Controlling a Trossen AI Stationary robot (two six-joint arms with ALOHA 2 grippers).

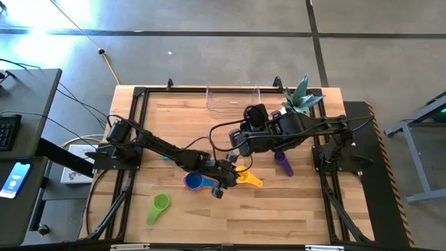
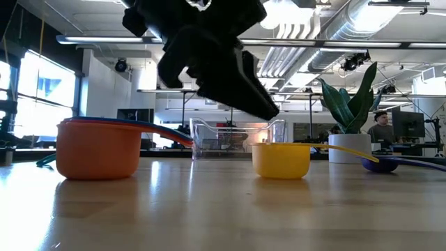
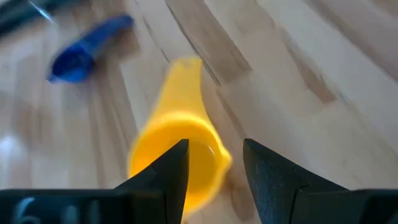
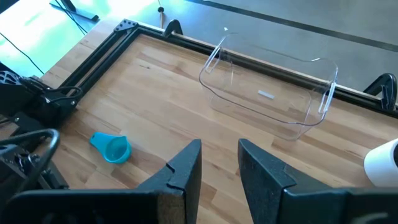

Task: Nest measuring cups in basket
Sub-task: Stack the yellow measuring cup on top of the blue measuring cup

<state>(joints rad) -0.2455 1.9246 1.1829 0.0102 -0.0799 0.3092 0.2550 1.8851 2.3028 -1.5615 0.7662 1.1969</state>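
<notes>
A yellow measuring cup (image 3: 177, 149) stands upright on the table, its handle pointing away from my left gripper (image 3: 214, 165). That gripper is open and slants down just above the cup (image 1: 249, 180). One finger stands over the bowl and the other outside the rim; no touch shows. My right gripper (image 4: 219, 168) hangs open, with nothing between its fingers, high over the table's middle. The clear basket (image 4: 267, 93) sits at the far edge, with no cups in it. Orange and blue cups (image 1: 197, 183), a green cup (image 1: 159, 207), a purple cup (image 1: 282, 164) and a teal cup (image 4: 112, 148) lie on the table.
A potted plant (image 1: 301, 97) stands at the far right, beside the basket (image 1: 233, 99). In the low view the orange cup (image 2: 97, 150) stands close at the left, with the yellow cup (image 2: 281, 159) nearer the middle. Bare wood lies along the near edge.
</notes>
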